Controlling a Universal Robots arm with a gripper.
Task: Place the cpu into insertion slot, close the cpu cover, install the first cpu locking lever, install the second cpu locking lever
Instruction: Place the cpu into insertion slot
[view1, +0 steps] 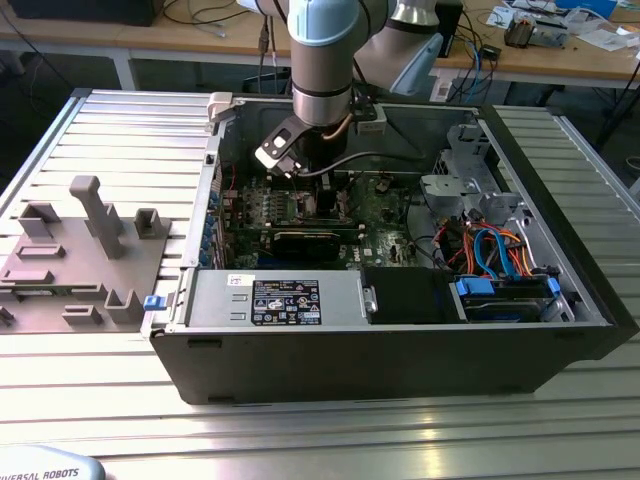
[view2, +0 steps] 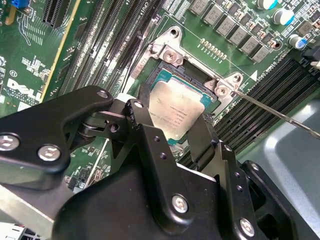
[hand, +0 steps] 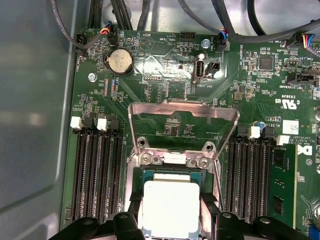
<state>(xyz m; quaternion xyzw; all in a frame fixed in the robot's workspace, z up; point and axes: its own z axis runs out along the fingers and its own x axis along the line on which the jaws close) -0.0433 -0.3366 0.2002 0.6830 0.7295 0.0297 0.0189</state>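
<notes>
**CPU PLACEMENT: CHIP AT THE SLOT, CLAW CLOSED ON IT**

**Layout.** The desk (view1: 300, 430) carries an open case (view1: 400, 350). The arm (view1: 325, 60) reaches straight down into it, so the claw works between the case walls. The motherboard (hand: 150, 90) lies under the claw, with banks of memory slots (hand: 95, 170) flanking the claw on both sides.

**Claw state.** In both wrist views the claw (view2: 172, 112) appears closed on the cpu. Its fingers (view2: 202, 137) bear on two opposite edges of the chip.

**Task parts.**
- The cover (hand: 180, 106) stands swung up on its hinge just beyond the fingertips and is not over the socket.
- The slot (view2: 192, 75) sits directly beneath the claw.
- The cpu (hand: 170, 210) lies between the fingers, inside the slot's rim. It looks level with the rim, but whether it is fully seated cannot be told.
- One lever (view2: 275, 112), a thin wire rod, stands released and angles away from the slot to one side of the claw.

**Step in hand.** This is judged to be the first step, placing the cpu. The cover is not yet closed and the visible lever is not yet locked.

**Requirements for the next move.**
- The cpu should lie flat and square in the slot before the grip is let go.
- The fingers should part only far enough to clear the chip's edges, because the slot walls sit close beside them.
- Withdrawal should be straight up, with no sideways drag on the chip.
- The raised cover leaves little room beyond the fingertips.
</notes>
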